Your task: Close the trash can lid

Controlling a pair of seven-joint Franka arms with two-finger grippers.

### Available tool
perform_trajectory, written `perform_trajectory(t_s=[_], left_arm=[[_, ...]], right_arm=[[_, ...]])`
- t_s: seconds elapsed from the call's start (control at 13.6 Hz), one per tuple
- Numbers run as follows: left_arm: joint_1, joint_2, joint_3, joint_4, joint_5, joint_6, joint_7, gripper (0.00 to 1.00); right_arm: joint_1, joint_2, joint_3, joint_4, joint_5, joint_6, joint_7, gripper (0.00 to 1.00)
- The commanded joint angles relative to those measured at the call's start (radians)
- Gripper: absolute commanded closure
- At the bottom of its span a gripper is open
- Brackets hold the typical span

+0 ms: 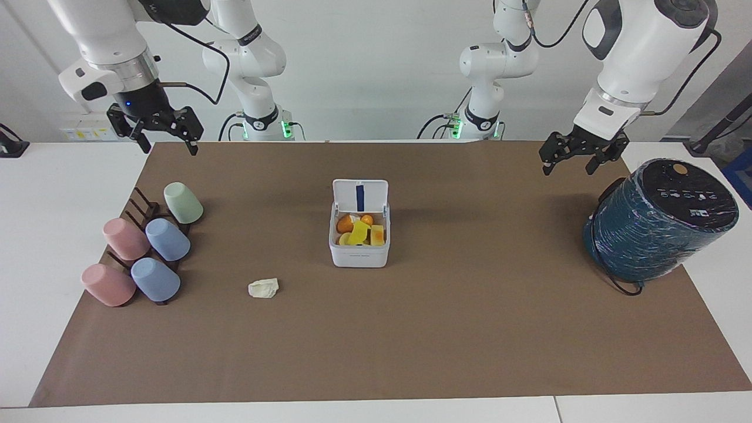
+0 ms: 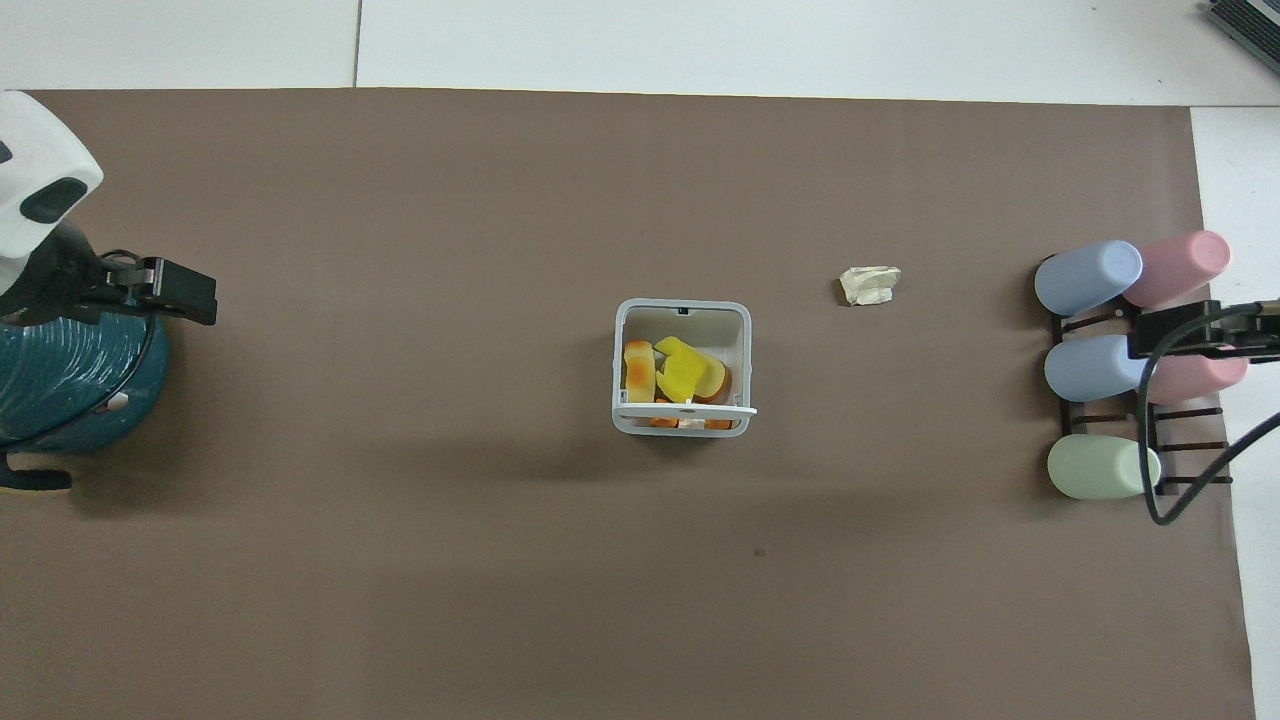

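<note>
A: How are the fingers standing right now?

B: Both pairs are hanging spread apart and gripping nothing. The left gripper (image 1: pixel 568 160) is hovering up in the air beside the dark teal cylinder (image 1: pixel 658 226) at the left arm's end of the table (image 1: pixel 470 329). The right gripper (image 1: pixel 166 133) is waiting above the cup rack (image 1: pixel 144 235) at the right arm's end.

A: And the thing they are after?

B: The trash can (image 1: pixel 359 254) is sitting mid-table, well apart from both grippers, packed with yellow and orange scraps. Its lid (image 1: pixel 360 195) is standing upright on the hinge along the edge nearer the robots, dark blue strip facing away from them.

A: How is it likely handling?

B: I am judging it light, stiff, smooth plastic, so a hard shove is probably sliding the whole can. No gripping seems needed: pressing the lid's top edge forward and down should be swinging it shut. A crumpled paper wad (image 1: pixel 264 288) is lying nearby, out of the way.
</note>
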Motion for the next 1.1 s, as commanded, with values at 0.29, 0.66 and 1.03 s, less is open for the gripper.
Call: perform_trajectory(t_s=[0.29, 0.66, 1.03], left_arm=[[0.007, -0.032, 0.0, -0.035, -0.01, 0.007, -0.002, 0.0], [0.007, -0.03, 0.0, -0.035, -0.01, 0.007, -0.002, 0.0], [0.007, -0.03, 0.0, -0.035, -0.01, 0.007, -0.002, 0.0]], right_arm=[[-0.004, -0.013, 0.004, -0.01, 0.002, -0.013, -0.016, 0.0], [-0.002, -0.016, 0.004, -0.015, 0.002, -0.005, -0.006, 0.0], [-0.002, -0.016, 0.006, -0.016, 0.002, -0.005, -0.005, 0.0]])
